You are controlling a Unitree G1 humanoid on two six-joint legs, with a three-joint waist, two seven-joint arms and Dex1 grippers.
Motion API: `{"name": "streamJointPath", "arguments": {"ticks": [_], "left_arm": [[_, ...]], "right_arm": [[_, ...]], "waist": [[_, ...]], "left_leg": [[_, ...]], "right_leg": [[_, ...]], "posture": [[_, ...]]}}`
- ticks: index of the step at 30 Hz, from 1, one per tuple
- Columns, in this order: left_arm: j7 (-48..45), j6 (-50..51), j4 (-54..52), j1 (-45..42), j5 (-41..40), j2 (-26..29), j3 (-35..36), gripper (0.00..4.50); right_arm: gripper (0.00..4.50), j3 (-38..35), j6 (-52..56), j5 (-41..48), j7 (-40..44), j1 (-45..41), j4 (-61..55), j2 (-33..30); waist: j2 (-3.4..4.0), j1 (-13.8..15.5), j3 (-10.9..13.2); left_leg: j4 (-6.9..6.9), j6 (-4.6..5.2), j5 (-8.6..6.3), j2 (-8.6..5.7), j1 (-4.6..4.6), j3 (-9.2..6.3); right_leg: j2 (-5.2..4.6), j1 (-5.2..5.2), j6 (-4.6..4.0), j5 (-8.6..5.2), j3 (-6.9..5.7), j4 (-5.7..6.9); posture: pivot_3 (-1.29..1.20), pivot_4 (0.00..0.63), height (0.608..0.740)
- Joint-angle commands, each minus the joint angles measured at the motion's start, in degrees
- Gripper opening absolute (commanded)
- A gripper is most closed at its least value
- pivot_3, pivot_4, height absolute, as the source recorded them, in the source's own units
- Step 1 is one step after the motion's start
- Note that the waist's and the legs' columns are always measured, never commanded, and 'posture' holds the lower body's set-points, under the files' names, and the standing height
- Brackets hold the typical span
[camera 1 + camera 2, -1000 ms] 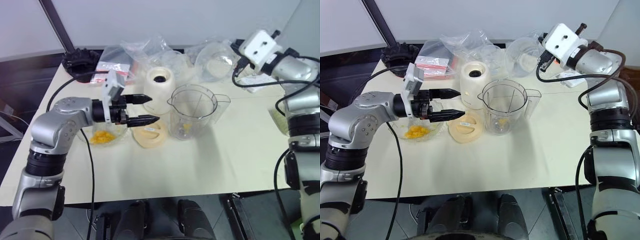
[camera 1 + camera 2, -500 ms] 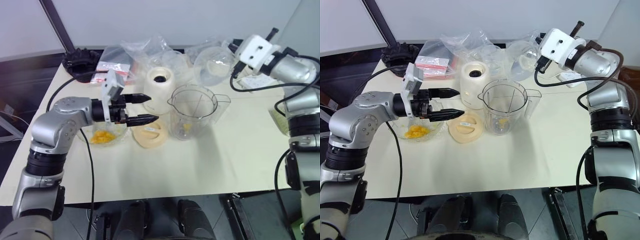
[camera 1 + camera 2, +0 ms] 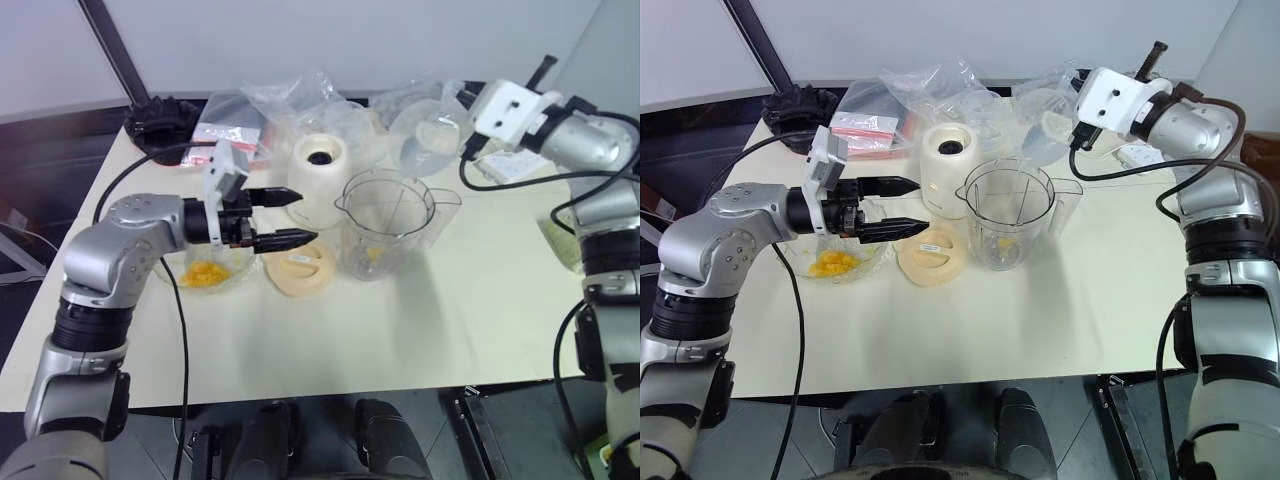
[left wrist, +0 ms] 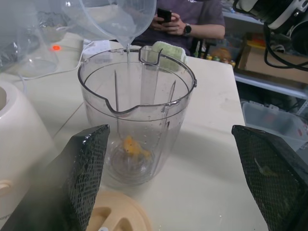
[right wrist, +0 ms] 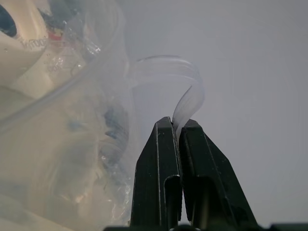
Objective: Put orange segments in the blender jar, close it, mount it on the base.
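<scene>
Pouring pitcher (image 3: 1045, 125) above blender jar (image 3: 1007, 215), right end effector (image 5: 176, 126) clamped

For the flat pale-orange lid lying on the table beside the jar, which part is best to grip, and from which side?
Probably the lid is best taken by the raised bar across its middle, from above: it lies flat on the table, and the bar between the two hollows offers something for two fingers to pinch. The open left gripper hovers well above it; the side away from the blender jar has more room.

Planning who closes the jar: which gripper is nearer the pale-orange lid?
Left. The left gripper hovers open well above the lid; the right gripper is raised beyond the blender jar, holding a clear pitcher.
</scene>
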Motion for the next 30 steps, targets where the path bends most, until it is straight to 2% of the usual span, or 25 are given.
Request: {"name": "streamJointPath", "arguments": {"ticks": [1, 9, 16, 22, 26, 30], "left_arm": [[0.2, -0.4, -1.1, -0.9, -0.1, 0.2, 0.7, 4.26], [0.1, -0.1, -1.0, -1.1, -0.2, 0.3, 0.6, 4.26], [0.9, 0.4, -1.1, -1.8, -1.0, -0.6, 1.2, 4.26], [0.0, 1.3, -2.0, -1.2, -1.6, 0.3, 1.3, 4.26], [0.2, 1.4, -2.1, -1.2, -2.0, -0.1, 1.2, 4.26], [0.0, 1.5, -2.2, -0.9, -2.2, -0.2, 0.9, 4.26]], "right_arm": [[0.03, -2.7, 1.4, 2.7, -1.3, -0.6, -1.4, -0.3], [0.03, -11.2, 17.2, 13.1, -4.1, 0.4, -2.8, 2.7], [0.03, -22.4, 31.5, 20.3, -15.4, 2.8, -4.0, 3.6], [0.03, -31.0, 38.2, 24.6, -22.7, 15.3, -11.3, 4.9], [0.03, -32.8, 38.8, 26.4, -25.0, 23.0, -15.2, 8.5], [0.03, -33.0, 36.5, 26.7, -28.1, 28.0, -14.3, 13.4]], "waist": [[0.0, 0.0, 0.0], [-0.01, 0.2, 0.0], [-0.01, 0.4, 0.0], [-0.02, 0.3, 0.0], [-0.01, -0.2, 0.0], [-0.01, -0.4, 0.0]], "left_leg": [[0.0, 0.0, 0.0, 0.0, 0.0, 0.0], [0.0, -0.01, 0.0, 0.0, 0.0, -0.01], [0.0, -0.01, 0.0, -0.01, -0.01, -0.01], [-0.03, 0.0, 0.0, -0.01, -0.01, -0.01], [-0.01, 0.01, 0.01, -0.01, 0.04, 0.06], [-0.02, 0.02, 0.0, 0.01, 0.07, 0.06]], "right_leg": [[0.0, 0.0, 0.0, 0.0, 0.0, 0.0], [-0.02, 0.0, -0.01, 0.0, 0.0, 0.02], [-0.04, 0.0, -0.01, 0.0, 0.01, 0.01], [-0.04, 0.01, -0.01, 0.0, 0.02, 0.01], [-0.01, 0.0, 0.0, 0.0, 0.09, 0.1], [0.04, 0.0, 0.0, 0.0, 0.1, 0.13]], "posture": [[0.0, 0.15, 0.74], [0.0, 0.15, 0.74], [0.0, 0.15, 0.74], [0.0, 0.15, 0.74], [0.0, 0.15, 0.74], [0.0, 0.15, 0.74]]}}
